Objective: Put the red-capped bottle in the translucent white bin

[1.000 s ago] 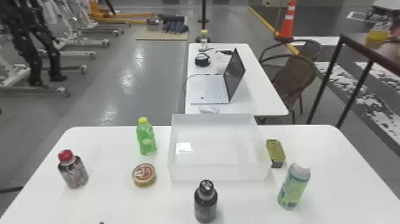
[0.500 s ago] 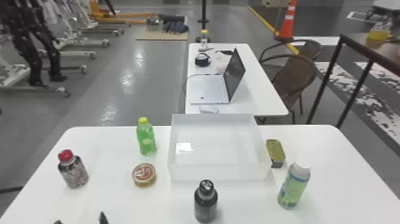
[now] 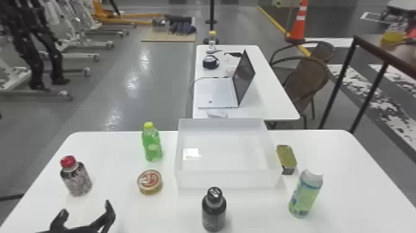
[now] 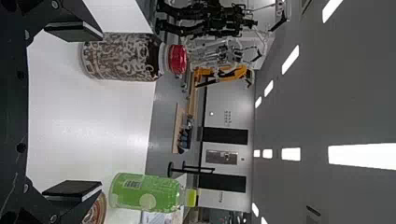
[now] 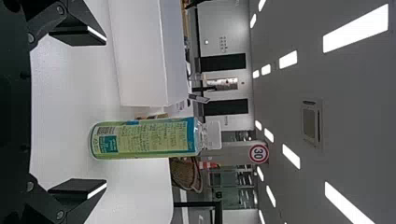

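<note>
Our left claw (image 3: 86, 209) is spread near the red-capped bottle (image 3: 77, 179), upright on the tabletop (image 3: 114, 151); our right claw (image 5: 105, 112) is spread too. We expect it firm, slightly slippery, heavier if full, best gripped mid-body.

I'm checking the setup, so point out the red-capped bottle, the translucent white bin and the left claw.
Red-capped bottle (image 3: 77, 180): head view, patterned body.
Translucent white bin (image 3: 227, 179): head view, front wall.
Left claw (image 3: 85, 207): head view, midway between its fingertips.

Robotics lab, legged robot (image 3: 34, 43), wheeled white frames (image 3: 71, 37), orange lifting equipment (image 3: 123, 15), laptop (image 3: 223, 90)
</note>
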### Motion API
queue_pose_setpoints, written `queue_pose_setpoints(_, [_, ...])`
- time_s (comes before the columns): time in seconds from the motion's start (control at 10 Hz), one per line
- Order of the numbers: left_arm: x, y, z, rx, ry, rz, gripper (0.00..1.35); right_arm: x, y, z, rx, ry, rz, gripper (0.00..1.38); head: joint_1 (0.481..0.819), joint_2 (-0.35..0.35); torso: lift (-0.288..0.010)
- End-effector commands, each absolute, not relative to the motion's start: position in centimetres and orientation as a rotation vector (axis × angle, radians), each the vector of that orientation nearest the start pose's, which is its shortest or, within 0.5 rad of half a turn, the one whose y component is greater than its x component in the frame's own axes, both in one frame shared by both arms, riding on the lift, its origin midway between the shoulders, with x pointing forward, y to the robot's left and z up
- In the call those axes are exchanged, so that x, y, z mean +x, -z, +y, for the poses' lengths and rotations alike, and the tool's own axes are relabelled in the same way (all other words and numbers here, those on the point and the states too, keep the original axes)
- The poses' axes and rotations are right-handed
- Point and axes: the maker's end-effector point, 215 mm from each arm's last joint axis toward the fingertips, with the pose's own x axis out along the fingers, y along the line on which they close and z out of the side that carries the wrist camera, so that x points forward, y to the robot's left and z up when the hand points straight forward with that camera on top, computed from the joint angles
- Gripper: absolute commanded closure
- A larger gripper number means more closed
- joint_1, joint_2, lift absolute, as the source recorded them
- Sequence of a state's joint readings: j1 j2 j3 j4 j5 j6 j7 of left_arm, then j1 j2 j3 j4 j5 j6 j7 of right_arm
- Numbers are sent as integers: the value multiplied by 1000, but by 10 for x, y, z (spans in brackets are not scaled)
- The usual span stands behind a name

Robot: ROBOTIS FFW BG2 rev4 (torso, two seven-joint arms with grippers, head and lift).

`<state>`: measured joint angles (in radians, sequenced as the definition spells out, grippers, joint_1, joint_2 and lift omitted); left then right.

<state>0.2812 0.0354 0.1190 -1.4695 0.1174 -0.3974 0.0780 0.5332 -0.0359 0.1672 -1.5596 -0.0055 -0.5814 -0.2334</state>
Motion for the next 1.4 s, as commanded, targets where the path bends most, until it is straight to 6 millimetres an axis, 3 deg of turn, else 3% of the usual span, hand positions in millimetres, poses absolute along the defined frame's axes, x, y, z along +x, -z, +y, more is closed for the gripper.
queue_pose_setpoints(0.0, [487,425,339,-16,-235,-17,174,377,436,-191,69,71,-26,206,549,0,-100])
queue_pose_setpoints(0.4, [506,432,368,-18,-372,2,174,379,436,-184,79,59,-27,206,549,0,-100])
queue_pose_setpoints(0.9, [561,419,380,19,-364,11,174,384,435,-178,84,39,-33,206,549,0,-100])
queue_pose_setpoints(1.3, [559,427,422,48,-536,70,174,386,435,-174,90,31,-33,206,549,0,-100])
